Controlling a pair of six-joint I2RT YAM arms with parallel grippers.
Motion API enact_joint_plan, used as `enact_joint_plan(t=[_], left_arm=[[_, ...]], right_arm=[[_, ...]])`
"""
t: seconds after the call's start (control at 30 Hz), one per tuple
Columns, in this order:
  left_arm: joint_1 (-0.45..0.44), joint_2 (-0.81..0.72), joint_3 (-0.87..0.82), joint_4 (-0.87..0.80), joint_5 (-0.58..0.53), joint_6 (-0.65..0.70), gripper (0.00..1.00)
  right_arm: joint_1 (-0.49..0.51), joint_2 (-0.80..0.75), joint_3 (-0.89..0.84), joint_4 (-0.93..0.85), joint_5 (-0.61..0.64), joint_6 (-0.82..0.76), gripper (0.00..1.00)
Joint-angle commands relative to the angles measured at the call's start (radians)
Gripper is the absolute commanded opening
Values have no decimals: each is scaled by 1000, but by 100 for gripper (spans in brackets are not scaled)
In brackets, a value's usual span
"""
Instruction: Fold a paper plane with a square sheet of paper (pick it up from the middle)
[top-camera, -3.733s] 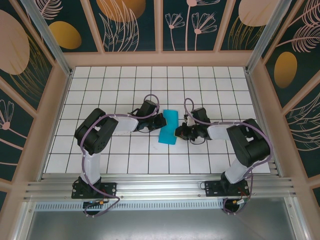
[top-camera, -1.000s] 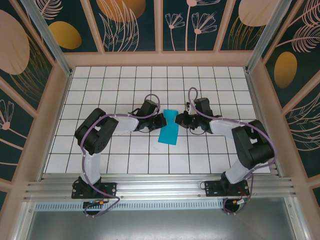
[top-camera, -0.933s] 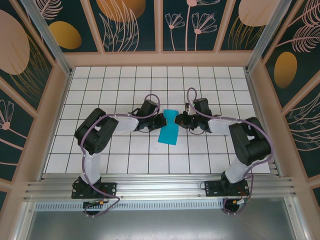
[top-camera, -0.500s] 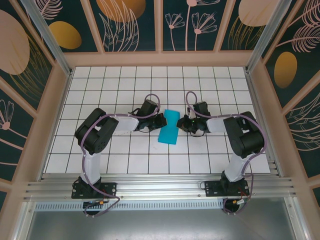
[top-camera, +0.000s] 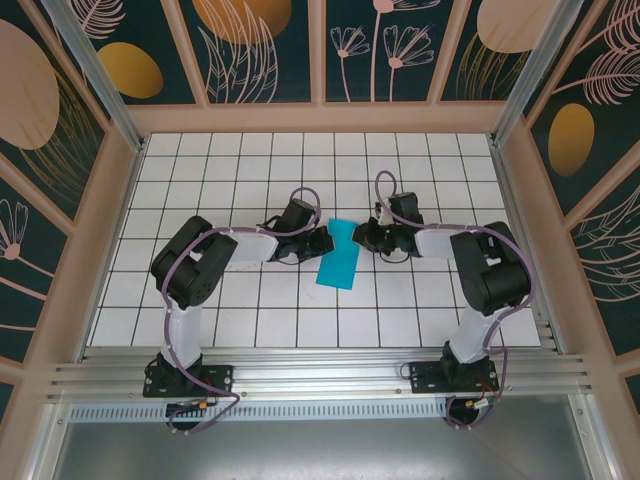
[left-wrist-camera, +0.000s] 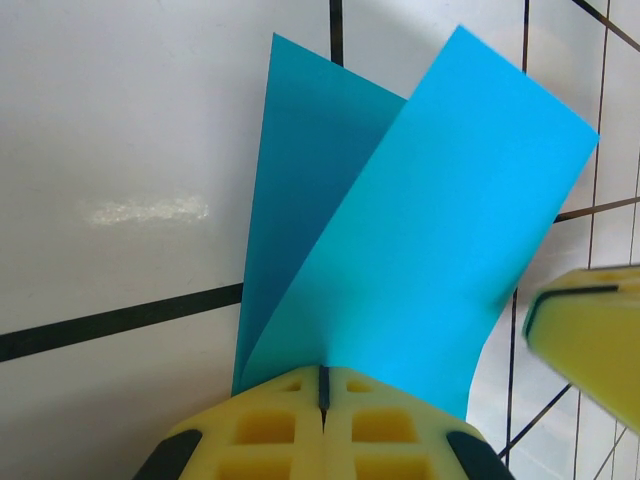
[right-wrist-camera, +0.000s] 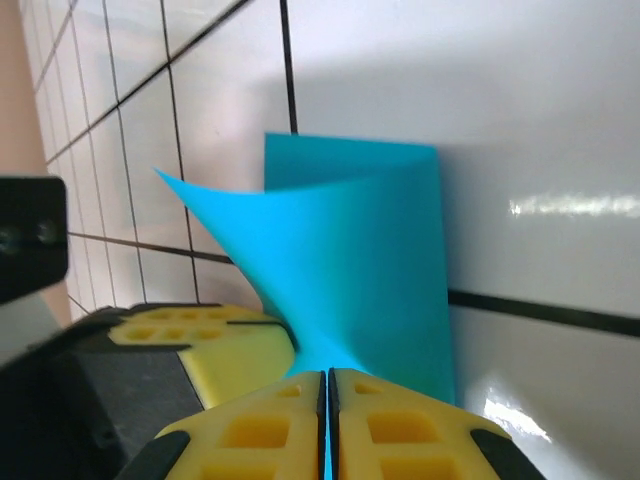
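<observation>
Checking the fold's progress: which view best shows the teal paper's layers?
Left wrist: the teal paper shows both layers fanned apart beyond the left gripper pinching it. Right wrist shows a curled layer close up; top external gives a small slanted strip.

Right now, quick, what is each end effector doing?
Left end effector: closed, pinching the folded teal sheet of paper.
Right end effector: slightly open, moving near the same sheet of paper.
</observation>
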Motion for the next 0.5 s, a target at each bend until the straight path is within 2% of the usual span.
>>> enact_joint_plan(t=[0.0, 0.27, 0.47], left_arm=[[-3, 76, -13, -119, -67, 27, 0], [-3, 70, -17, -113, -69, 24, 0], [-4, 67, -19, -115, -71, 23, 0]], right_arm=[[-18, 56, 16, 21, -9, -6, 12], [-19, 93, 12, -24, 44, -12, 13], [-20, 54, 66, -37, 1, -15, 13]])
